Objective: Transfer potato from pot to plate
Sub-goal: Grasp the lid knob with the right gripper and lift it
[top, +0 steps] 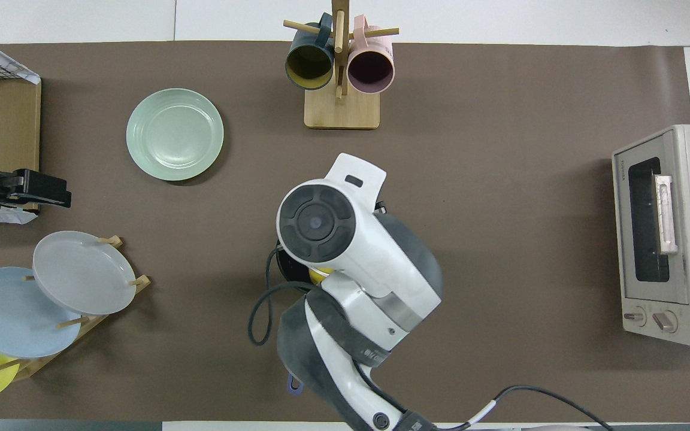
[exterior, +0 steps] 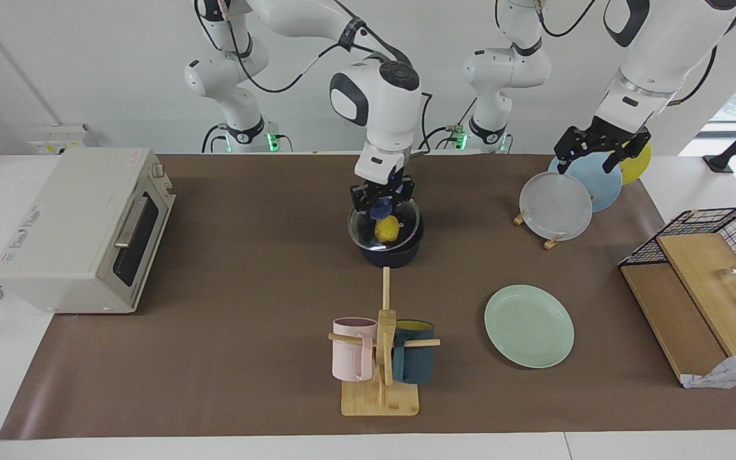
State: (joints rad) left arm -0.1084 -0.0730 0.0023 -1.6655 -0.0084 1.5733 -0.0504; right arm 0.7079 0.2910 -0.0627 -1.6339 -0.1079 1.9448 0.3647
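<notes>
The right tool is over the pot and grips the blue knob of a glass lid, which hangs tilted just above the pot's rim. The potato shows yellow through the glass and, as far as I can judge, lies inside the pot, near the middle of the tabletop.

The step in hand seems to be taking the lid off. To do it well, the lid should go straight up until its low edge is free of the rim, then sideways to a bare part of the tabletop, away from the mug stand. The grip on the small knob must stay firm, because a tilted lid can swing.

The plate waits toward the left arm's end, farther from the robots than the pot. The left tool waits over the plate rack; it is open.
</notes>
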